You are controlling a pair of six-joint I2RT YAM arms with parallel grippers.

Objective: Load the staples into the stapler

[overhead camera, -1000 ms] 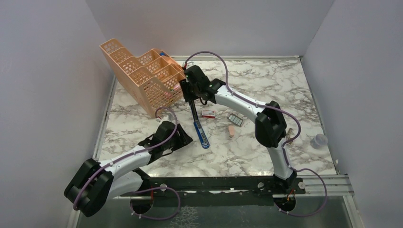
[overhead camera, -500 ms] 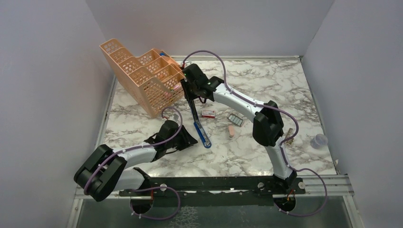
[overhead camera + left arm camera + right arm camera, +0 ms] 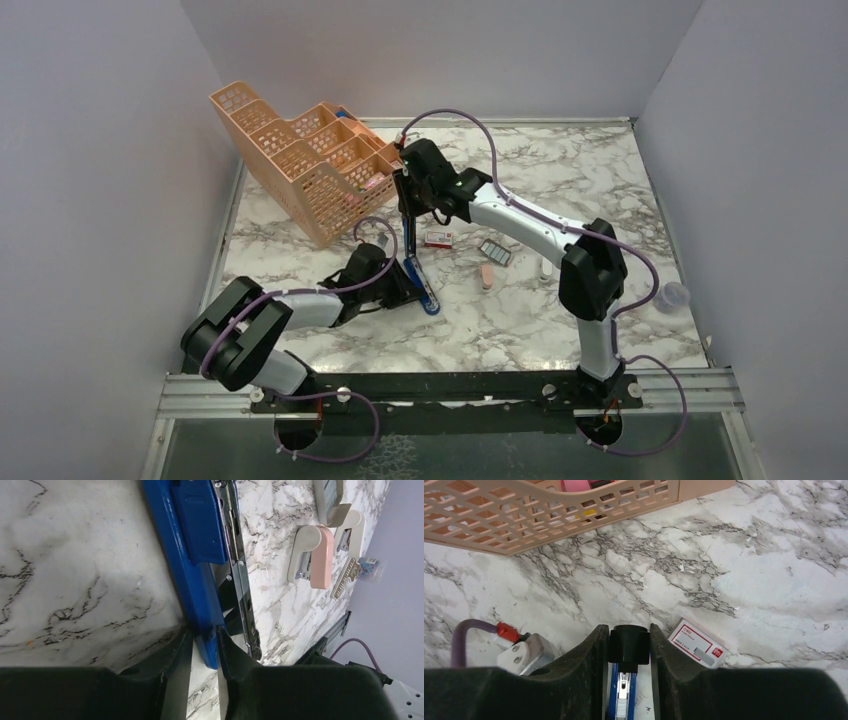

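stapler (image 3: 200,580) held open: l claw (image 3: 205,645) clenched on blue end, r claw (image 3: 628,645) on black end. nxt: one claw fetches staples (image 3: 496,251).

- This is a robot test bench in a lab, not a home or an office: plain pale walls (image 3: 440,50) box in the table on three sides.
- A left arm (image 3: 305,305) and a right arm (image 3: 520,218), both white and black, are bolted to a metal rail (image 3: 690,385) at the near edge, with purple cables (image 3: 455,111) looped along them.
- The tabletop (image 3: 600,160) has a marble pattern and a thin metal rim.
- Desk goods lie on it, among them a peach mesh organiser (image 3: 300,165), a blue stapler (image 3: 424,283) and a small red-and-white box (image 3: 438,239).
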